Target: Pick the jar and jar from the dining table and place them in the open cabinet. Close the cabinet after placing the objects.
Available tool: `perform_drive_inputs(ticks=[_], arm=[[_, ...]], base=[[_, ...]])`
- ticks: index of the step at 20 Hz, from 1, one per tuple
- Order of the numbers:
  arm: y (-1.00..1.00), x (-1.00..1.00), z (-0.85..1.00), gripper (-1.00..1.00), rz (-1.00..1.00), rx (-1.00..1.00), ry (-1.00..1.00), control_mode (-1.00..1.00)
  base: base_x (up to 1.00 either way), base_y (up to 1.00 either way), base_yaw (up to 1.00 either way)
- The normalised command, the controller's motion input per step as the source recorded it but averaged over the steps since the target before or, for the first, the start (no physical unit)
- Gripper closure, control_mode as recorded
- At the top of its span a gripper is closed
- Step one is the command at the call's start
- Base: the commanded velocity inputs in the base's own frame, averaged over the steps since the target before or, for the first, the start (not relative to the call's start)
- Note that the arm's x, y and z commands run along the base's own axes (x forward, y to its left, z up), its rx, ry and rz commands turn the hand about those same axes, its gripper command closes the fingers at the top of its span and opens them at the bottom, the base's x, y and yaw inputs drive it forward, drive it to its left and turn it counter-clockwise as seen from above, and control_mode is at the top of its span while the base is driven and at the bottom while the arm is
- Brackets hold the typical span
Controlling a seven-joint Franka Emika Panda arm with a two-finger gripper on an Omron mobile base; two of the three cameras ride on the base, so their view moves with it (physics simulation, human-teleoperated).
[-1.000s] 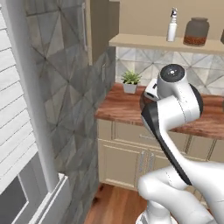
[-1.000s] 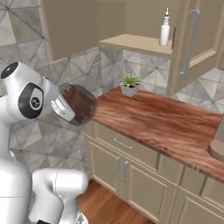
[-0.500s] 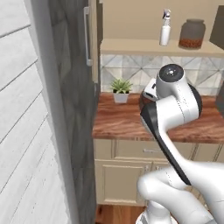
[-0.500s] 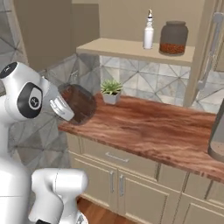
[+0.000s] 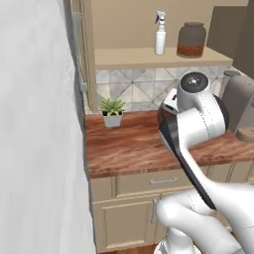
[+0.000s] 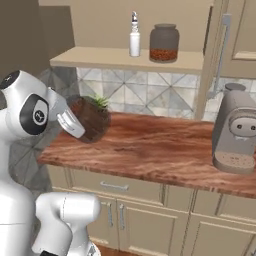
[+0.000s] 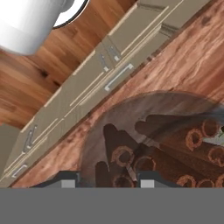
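I have the gripper (image 6: pixel 75 125) clamped on the stick jar (image 6: pixel 92 119), above the counter (image 6: pixel 165 150) edge; the shelf (image 6: pixel 120 59) beside the other jar (image 6: pixel 164 43) is free.

A reddish-brown wood-grain countertop (image 6: pixel 165 145) ran along a wall of grey geometric tiles (image 6: pixel 165 97). Beige drawers with short silver handles (image 6: pixel 114 186) sat beneath it, above a wooden plank floor (image 7: pixel 39 74). A small potted plant (image 5: pixel 112 111) and a grey coffee machine (image 6: pixel 235 135) stood on the top. A white spray bottle (image 6: pixel 134 36) stood on the shelf above.
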Motion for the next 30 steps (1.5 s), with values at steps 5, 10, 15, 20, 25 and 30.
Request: perform_drive_inputs(ticks=[5, 10, 15, 20, 25, 30], arm=[[0.00, 0.00, 0.00, 1.00, 0.00, 0.00, 0.00, 1.00], [0.00, 0.00, 0.00, 1.00, 0.00, 0.00, 0.00, 1.00], [0.00, 0.00, 0.00, 1.00, 0.00, 0.00, 0.00, 1.00], [0.00, 0.00, 0.00, 1.00, 0.00, 0.00, 0.00, 1.00], [0.00, 0.00, 0.00, 1.00, 0.00, 0.00, 0.00, 1.00], [0.00, 0.00, 0.00, 1.00, 0.00, 0.00, 0.00, 1.00]], base=[[0.54, 0.05, -0.31], [0.78, 0.12, -0.20], [0.64, 0.31, -0.11], [0.06, 0.40, -0.01], [-0.24, 0.30, 0.00], [-0.16, 0.05, 0.00]])
